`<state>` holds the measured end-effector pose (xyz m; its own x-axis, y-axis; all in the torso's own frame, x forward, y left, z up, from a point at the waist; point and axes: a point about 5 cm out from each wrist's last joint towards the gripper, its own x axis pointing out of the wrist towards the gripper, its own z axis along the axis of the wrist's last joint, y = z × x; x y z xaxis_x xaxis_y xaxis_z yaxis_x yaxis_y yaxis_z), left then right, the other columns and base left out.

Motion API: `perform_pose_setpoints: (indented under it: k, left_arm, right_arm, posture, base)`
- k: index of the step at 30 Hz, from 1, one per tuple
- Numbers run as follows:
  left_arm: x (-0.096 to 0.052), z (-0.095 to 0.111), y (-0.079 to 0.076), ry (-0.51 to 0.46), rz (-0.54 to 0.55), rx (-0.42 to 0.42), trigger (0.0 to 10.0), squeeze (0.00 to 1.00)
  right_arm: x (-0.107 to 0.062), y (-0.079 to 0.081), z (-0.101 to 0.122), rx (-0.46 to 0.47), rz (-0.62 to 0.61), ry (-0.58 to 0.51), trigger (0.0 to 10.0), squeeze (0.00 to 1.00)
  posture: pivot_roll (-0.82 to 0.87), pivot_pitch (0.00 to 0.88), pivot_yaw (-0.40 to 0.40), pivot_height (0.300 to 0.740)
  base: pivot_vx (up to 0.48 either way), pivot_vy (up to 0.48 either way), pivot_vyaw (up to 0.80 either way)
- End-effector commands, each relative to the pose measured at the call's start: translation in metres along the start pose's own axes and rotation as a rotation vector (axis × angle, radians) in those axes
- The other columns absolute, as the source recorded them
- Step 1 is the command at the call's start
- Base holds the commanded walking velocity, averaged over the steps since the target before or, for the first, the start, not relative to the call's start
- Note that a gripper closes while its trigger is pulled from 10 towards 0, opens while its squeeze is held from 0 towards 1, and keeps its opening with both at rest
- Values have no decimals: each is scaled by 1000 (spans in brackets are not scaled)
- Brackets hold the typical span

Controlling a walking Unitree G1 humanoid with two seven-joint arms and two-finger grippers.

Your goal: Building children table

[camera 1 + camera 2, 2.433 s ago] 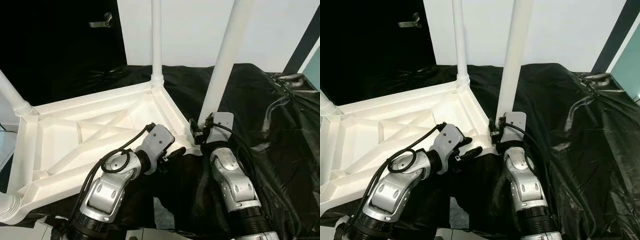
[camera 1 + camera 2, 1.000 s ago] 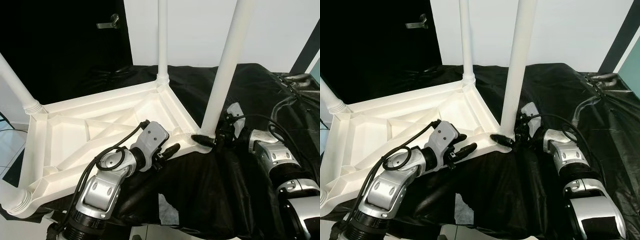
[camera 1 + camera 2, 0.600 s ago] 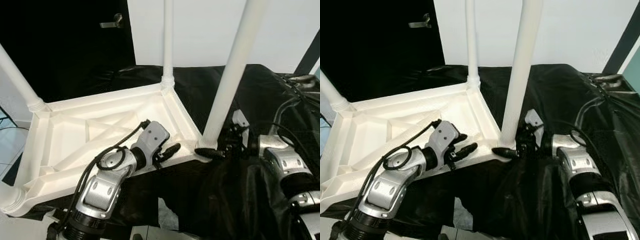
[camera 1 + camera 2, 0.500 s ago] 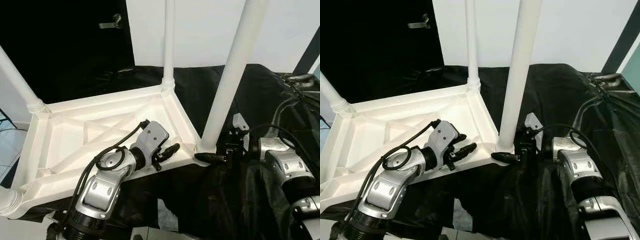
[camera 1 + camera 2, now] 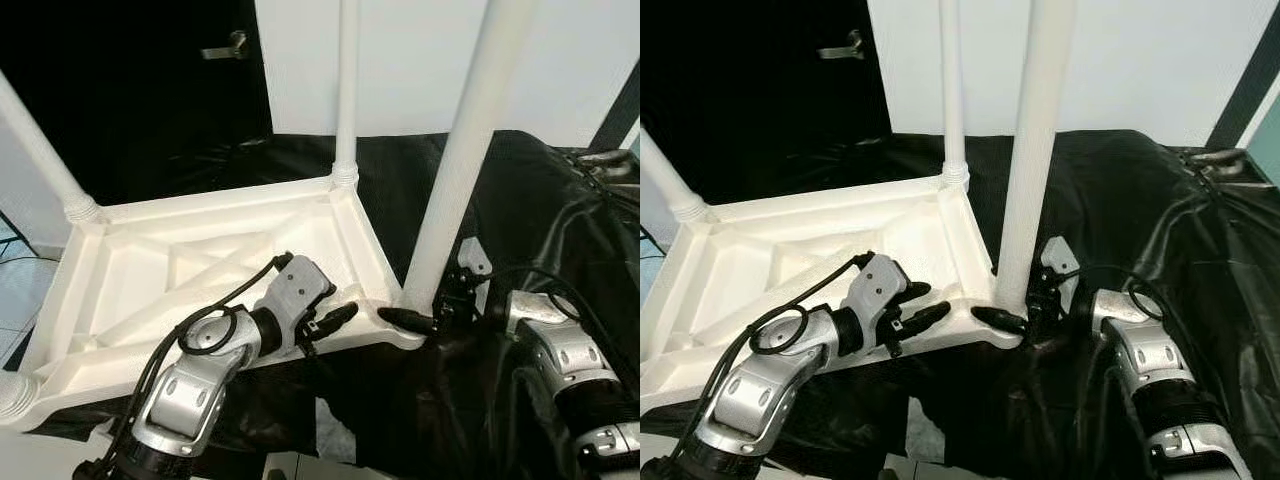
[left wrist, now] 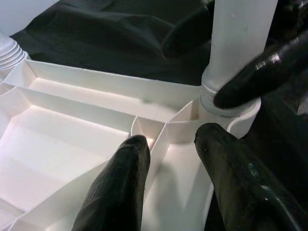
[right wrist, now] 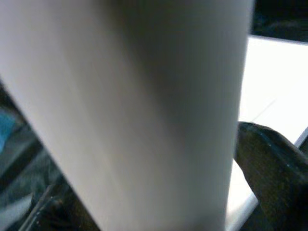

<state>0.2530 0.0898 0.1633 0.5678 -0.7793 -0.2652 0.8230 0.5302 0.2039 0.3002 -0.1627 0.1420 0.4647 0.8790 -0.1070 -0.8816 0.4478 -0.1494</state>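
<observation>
A white plastic children's table (image 5: 200,215) lies upside down on black cloth, its legs pointing up. My right gripper (image 5: 410,308) is shut on the base of the near right leg (image 5: 460,170). One of its black fingers (image 5: 400,320) crosses in front of the socket, and the other passes behind the leg. That leg is very close in the right wrist view, with a finger (image 7: 274,159) beside it. My left gripper (image 5: 330,312) is open over the near rim, and its fingers (image 6: 120,187) stand either side of an inner rib.
Crumpled black cloth (image 5: 560,220) covers the surface to the right and front. Three more legs rise at the far corner (image 5: 345,90), the left (image 5: 40,150) and the near left (image 5: 10,395). A dark doorway with a handle (image 5: 225,47) lies behind.
My right arm has swung from in front of the near right leg round to its right side, with the gripper staying at the leg's base. The left gripper stays at the rim. The camera shifted.
</observation>
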Motion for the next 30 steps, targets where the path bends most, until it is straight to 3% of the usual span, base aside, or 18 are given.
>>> perform_pose_setpoints:
  k: [1,6,7,8,9,21,22,27,28,30]
  left_arm:
    - [-2,1,-10,-9,-116,24,10000,0]
    - [-2,1,-12,-9,-119,21,10000,0]
    - [-2,2,-11,-10,-102,23,10000,0]
    - [-1,2,-11,-12,-97,22,10000,0]
    - [-1,2,-11,-16,-76,24,10000,0]
    - [3,4,-6,-38,9,12,10000,0]
    - [5,4,-1,-35,49,23,10000,0]
    - [8,4,12,-27,144,39,10000,0]
    - [8,4,12,-27,144,39,10000,0]
    - [8,4,14,-32,160,32,10000,0]
  right_arm:
    - [8,2,5,11,-9,-32,10000,0]
    - [22,1,9,8,-21,-58,10000,0]
    - [25,1,9,13,-34,-58,4471,0]
    - [25,0,9,13,-43,-57,4471,0]
    - [24,2,7,27,-59,-59,0,0]
    - [22,8,2,75,-153,-40,0,0]
    - [25,9,-2,71,-246,-10,10000,0]
    - [37,22,-3,102,-552,4,10000,0]
    - [37,22,-3,102,-552,4,10000,0]
    - [41,27,-3,175,-738,-13,10000,0]
  posture:
    - [58,0,30,740]
    - [70,0,19,740]
    - [77,0,11,740]
    - [77,0,11,740]
    - [82,0,4,740]
    - [79,0,1,740]
    - [72,0,-1,740]
    - [69,0,-5,740]
    - [69,0,-5,740]
    - [64,0,-2,740]
  base:
    - [0,0,0]
    - [0,0,0]
    - [0,0,0]
    - [0,0,0]
    - [0,0,0]
    - [0,0,0]
    - [0,0,0]
    - [0,0,0]
    - [0,0,0]
    - [0,0,0]
